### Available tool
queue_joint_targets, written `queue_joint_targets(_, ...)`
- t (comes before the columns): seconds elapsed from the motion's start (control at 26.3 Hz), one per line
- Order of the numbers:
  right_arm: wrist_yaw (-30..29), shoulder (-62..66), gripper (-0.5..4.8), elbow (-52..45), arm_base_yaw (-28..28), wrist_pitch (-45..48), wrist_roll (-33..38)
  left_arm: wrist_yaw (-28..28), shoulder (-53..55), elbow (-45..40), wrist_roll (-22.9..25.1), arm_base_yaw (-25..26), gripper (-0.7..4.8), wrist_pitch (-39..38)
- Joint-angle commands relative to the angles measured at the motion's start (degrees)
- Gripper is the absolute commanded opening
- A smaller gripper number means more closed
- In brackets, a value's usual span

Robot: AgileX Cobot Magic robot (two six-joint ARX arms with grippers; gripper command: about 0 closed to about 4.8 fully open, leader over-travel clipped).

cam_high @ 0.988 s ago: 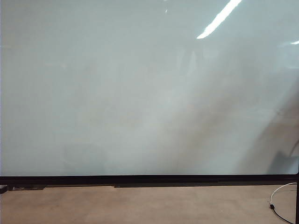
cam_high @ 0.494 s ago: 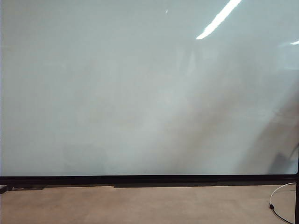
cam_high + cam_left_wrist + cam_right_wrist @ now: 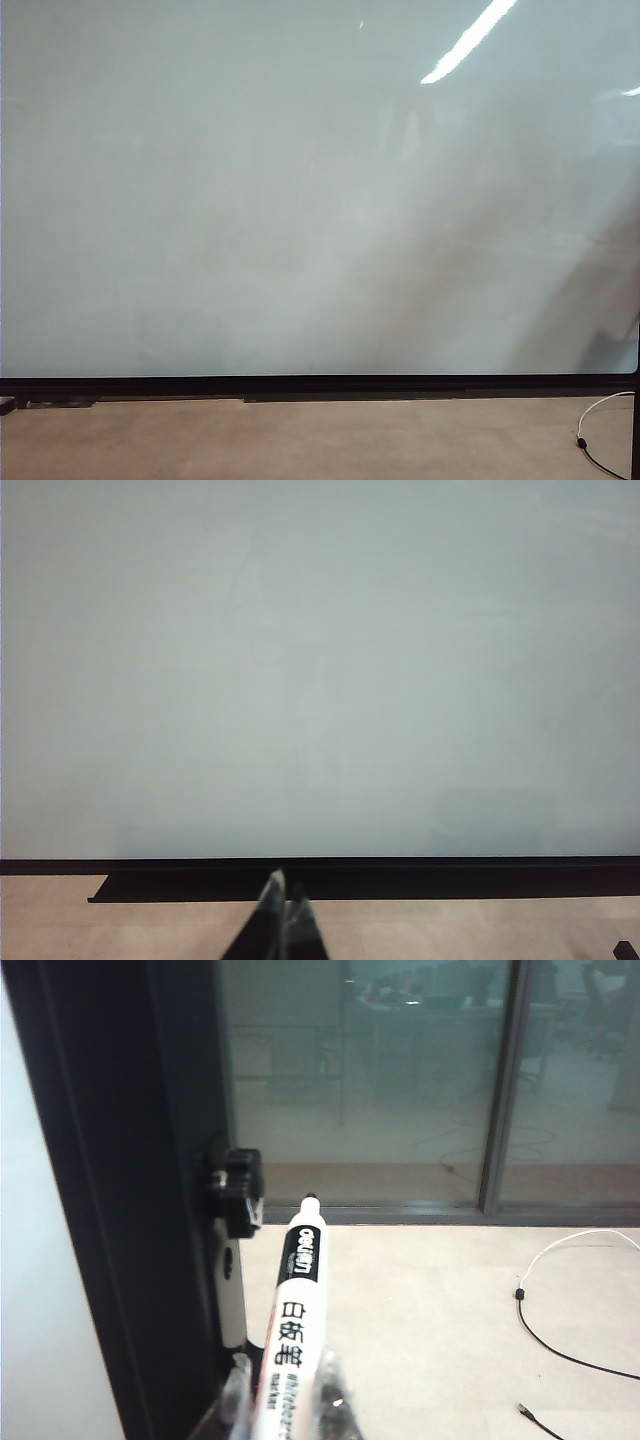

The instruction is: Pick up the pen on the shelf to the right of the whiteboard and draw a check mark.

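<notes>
Pale and shiny, the whiteboard [image 3: 300,200] filled almost all of the exterior view, with a bright streak of light near its top right and a thin black frame along its bottom edge. Below it lay a tan floor [image 3: 300,440], and a thin cable [image 3: 600,420] curled on it at the far right. No arm showed in that view. Seen from the left wrist, the left gripper [image 3: 283,920] pointed at the board's lower frame, with its fingers pressed together and nothing between them. Seen from the right wrist, the right gripper [image 3: 290,1400] had its fingers clenched on the pen [image 3: 295,1310]. The pen was white with black writing on it, and its black tip pointed away from the fingers. It stood just beside the board's black side frame [image 3: 120,1210]. A glass wall [image 3: 400,1080] stood further back.
</notes>
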Motion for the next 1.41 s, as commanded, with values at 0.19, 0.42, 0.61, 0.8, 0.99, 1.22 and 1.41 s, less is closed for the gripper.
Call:
queue_joint_targets(0.19, 6.64, -2.69, -0.09, -1.97, -0.2, 1.18, -1.36, 0.0, 0.02, 0.17, 0.24, 0.0, -0.04, 0.74)
queue_joint_targets(0.42, 20.92, -10.56, -0.09, -9.64, 2.54, 1.33, -1.66, 0.02, 0.02, 0.17, 0.24, 0.0, -0.04, 0.74)
queue_joint_targets(0.61, 38.23, -22.8, -0.09, -18.16, 10.88, -2.12, -2.19, 0.02, 0.02, 0.17, 0.24, 0.0, -0.05, 0.72)
queue_joint_targets(0.8, 47.15, -36.68, -0.09, -22.49, 19.69, -14.99, -2.86, 0.02, 0.02, 0.17, 0.24, 0.0, -0.05, 0.74)
queue_joint_targets(0.99, 47.54, -47.28, -0.09, -22.8, 28.24, -27.85, -2.97, 0.02, 0.02, 0.17, 0.24, 0.0, -0.04, 0.72)
queue_joint_targets(1.22, 44.65, -51.45, -0.09, -22.73, 40.37, -33.03, -2.95, 0.02, 0.02, 0.17, 0.24, 0.0, -0.04, 0.72)
queue_joint_targets(1.41, 37.4, -51.28, -0.09, -22.53, 44.85, -33.59, -2.91, 0.0, 0.02, 0.17, 0.24, 0.0, -0.04, 0.72)
